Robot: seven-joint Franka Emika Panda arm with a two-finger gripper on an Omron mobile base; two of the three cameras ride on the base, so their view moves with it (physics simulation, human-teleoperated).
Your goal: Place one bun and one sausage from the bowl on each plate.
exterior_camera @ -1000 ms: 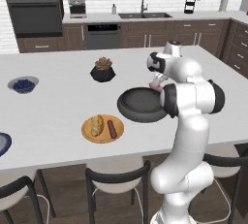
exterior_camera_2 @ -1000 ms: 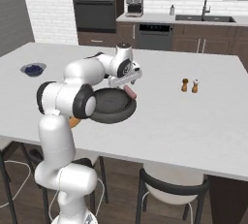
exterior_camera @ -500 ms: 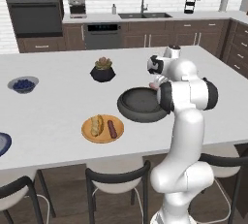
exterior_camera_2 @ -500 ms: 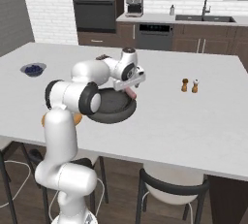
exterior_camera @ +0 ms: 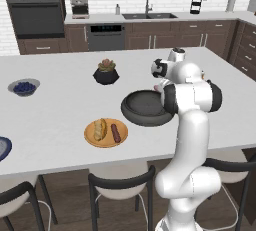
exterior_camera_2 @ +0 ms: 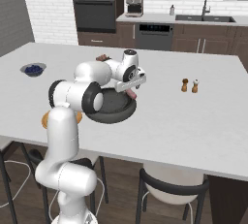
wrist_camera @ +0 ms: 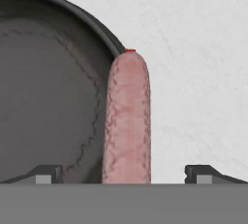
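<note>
1. The sausage (wrist_camera: 127, 121) is lying on the rim of the bowl (wrist_camera: 43, 97), pink and straight, and we are seeing it run lengthwise between the two fingertips in the hand view.
2. We are keeping the gripper (wrist_camera: 123, 172) wide open directly above it, one fingertip (wrist_camera: 46, 173) over the bowl's dark inside and the other over the white counter (wrist_camera: 198, 72); nothing is being held.
3. In the right base view we are seeing the gripper (exterior_camera_2: 131, 88) hovering at the bowl's (exterior_camera_2: 109, 109) far edge, with the sausage (exterior_camera_2: 131, 93) just under it.
4. The orange plate (exterior_camera: 106, 132) is sitting near the bowl (exterior_camera: 145, 107), on the side away from the gripper, carrying a bun (exterior_camera: 100, 128) and another sausage (exterior_camera: 116, 132) side by side.
5. The blue plate (exterior_camera: 3, 148) is lying well apart from the gripper, at the left edge of the left base view.
</note>
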